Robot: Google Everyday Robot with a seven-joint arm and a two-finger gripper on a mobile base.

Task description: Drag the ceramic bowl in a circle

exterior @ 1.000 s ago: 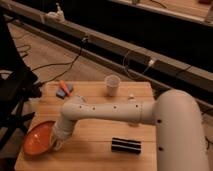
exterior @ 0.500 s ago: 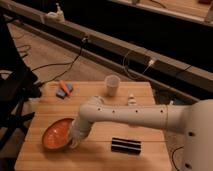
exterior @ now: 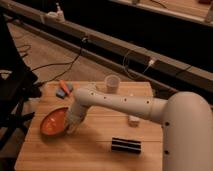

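The ceramic bowl (exterior: pixel 54 121) is a wide, shallow orange-red dish. It is held tilted over the left part of the wooden table (exterior: pixel 95 150). My white arm reaches from the right across the table. My gripper (exterior: pixel 71 125) is at the bowl's right rim, holding it. A translucent plastic cup (exterior: pixel 113 83) stands upright at the table's far edge, behind my arm.
An orange and blue object (exterior: pixel 64 89) lies at the table's far left corner. A black rectangular object (exterior: pixel 126 145) lies near the front right. A small white item (exterior: pixel 133 120) sits right of centre. A dark chair (exterior: pixel 15 95) stands left of the table. Cables lie on the floor behind.
The bowl and my gripper have moved: first right and away from the front left corner, then a little back toward the left. The arm's elbow has swung with them.
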